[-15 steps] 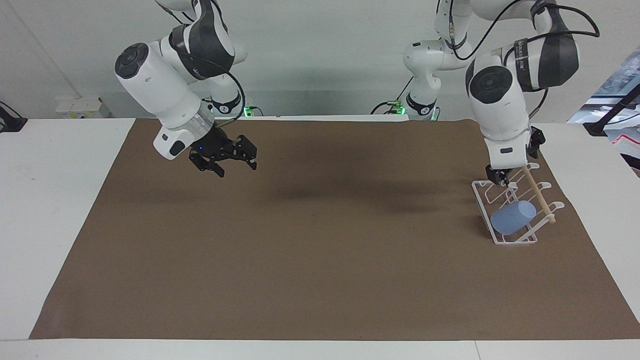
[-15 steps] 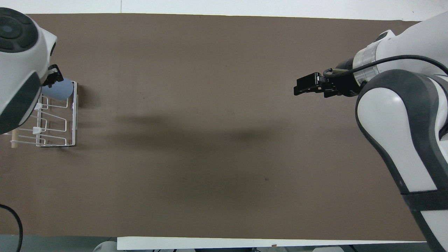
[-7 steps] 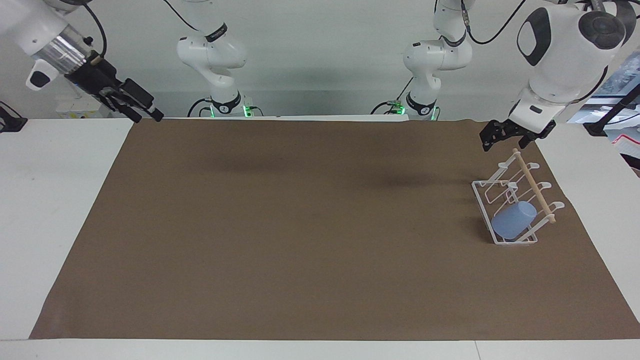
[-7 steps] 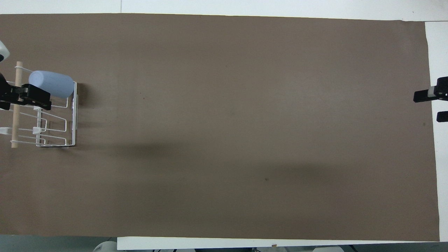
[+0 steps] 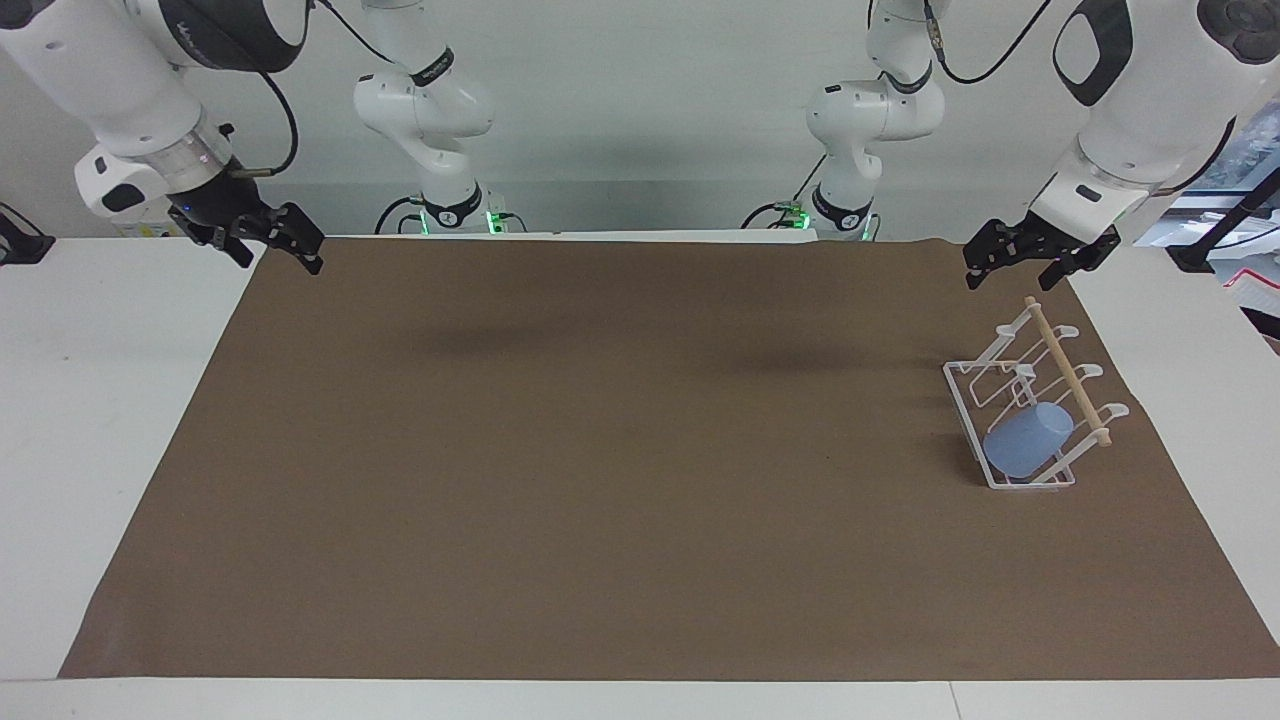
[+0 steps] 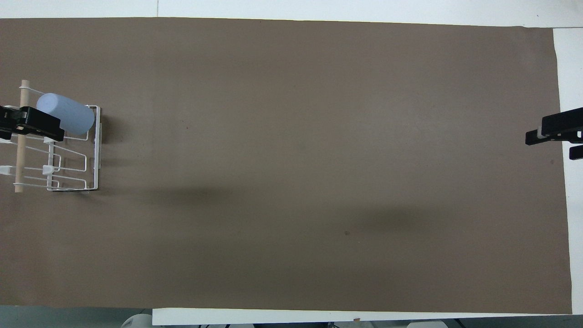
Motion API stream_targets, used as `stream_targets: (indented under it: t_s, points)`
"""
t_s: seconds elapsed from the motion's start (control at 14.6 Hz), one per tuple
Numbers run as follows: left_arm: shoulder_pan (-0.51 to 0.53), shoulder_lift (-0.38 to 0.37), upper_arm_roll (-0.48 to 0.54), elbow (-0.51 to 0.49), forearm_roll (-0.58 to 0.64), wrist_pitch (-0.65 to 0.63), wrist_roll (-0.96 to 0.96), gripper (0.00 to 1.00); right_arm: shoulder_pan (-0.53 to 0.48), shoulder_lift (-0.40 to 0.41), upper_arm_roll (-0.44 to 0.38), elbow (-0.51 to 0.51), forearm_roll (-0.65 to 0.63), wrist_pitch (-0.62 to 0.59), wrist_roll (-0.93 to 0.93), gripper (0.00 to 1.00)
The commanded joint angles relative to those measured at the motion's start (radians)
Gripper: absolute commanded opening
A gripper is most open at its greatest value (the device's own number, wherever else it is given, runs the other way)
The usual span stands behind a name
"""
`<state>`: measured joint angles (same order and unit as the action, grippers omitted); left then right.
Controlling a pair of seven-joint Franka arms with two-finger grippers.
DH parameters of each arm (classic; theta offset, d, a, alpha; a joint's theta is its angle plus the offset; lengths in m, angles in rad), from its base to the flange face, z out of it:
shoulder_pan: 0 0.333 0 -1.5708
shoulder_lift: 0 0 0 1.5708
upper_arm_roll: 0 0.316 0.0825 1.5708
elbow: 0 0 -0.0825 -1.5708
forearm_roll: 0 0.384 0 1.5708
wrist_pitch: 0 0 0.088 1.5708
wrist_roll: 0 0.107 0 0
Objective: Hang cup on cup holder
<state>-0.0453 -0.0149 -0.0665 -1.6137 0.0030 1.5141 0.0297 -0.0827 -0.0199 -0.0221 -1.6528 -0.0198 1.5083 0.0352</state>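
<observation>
The light blue cup (image 5: 1025, 440) hangs tilted on a prong of the white wire cup holder (image 5: 962, 400), at the end of the holder farther from the robots. The holder stands at the left arm's end of the table, with its wooden dowel (image 5: 1070, 382) on top. The cup (image 6: 66, 114) and the holder (image 6: 94, 155) also show in the overhead view. My left gripper (image 5: 1010, 280) is open and empty, raised over the mat beside the holder's end nearer to the robots. My right gripper (image 5: 280, 255) is open and empty, raised over the mat's edge at the right arm's end.
A brown mat (image 5: 620, 460) covers most of the white table (image 5: 120, 420). Both arm bases (image 5: 450, 210) stand at the robots' edge of the table. Clutter (image 5: 1250, 270) sits off the table past the left arm's end.
Both arms have pulled back and up toward their own ends of the table. The left gripper has left the cup holder. The cup stays on its prong.
</observation>
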Motion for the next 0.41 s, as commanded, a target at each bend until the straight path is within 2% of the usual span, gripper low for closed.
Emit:
stream_targets:
  t_s: [0.0, 0.34]
  points:
    - [-0.005, 0.016, 0.008, 0.032, -0.012, -0.031, 0.015, 1.0, 0.012, 0.0, 0.011, 0.002, -0.031, 0.015, -0.021, 0.99]
    - [-0.005, 0.013, 0.005, 0.031, -0.014, -0.034, 0.015, 1.0, 0.017, -0.002, 0.001, 0.022, -0.029, 0.009, -0.046, 0.99]
